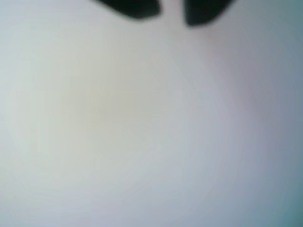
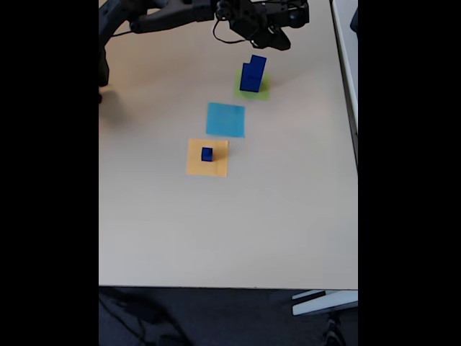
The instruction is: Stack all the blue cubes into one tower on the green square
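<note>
One stepped tower (image 2: 252,73) of blue cubes stands on the green square (image 2: 262,93) near my beige table's (image 2: 288,202) far edge; a small blue cube (image 2: 207,153) sits apart on the orange square (image 2: 207,157). Just beyond the tower hangs the gripper (image 2: 277,40), holding nothing, fingertips (image 1: 137,8) slightly apart in the blurred wrist view.

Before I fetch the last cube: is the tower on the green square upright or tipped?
Upright: in the fixed view the tower stands as a stepped column on the green square.
</note>
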`<state>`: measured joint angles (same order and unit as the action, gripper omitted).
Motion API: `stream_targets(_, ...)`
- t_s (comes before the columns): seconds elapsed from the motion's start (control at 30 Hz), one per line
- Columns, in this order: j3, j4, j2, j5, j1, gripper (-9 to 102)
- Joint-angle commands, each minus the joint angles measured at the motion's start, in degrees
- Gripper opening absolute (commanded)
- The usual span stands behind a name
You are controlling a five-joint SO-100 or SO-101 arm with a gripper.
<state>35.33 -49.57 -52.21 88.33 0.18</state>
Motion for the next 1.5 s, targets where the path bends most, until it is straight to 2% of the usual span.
stream_targets(0.0,-4.0,0.2,-1.0,3.9,-0.4,0)
stream_targets(0.27,-1.8,-2.4,1.9,10.0,-0.9,0)
stream_targets(0.63,-2.0,-6.3,2.1,10.4,-1.3,0)
stream_targets(1.47,-2.0,-7.5,3.4,9.4,-1.7,0)
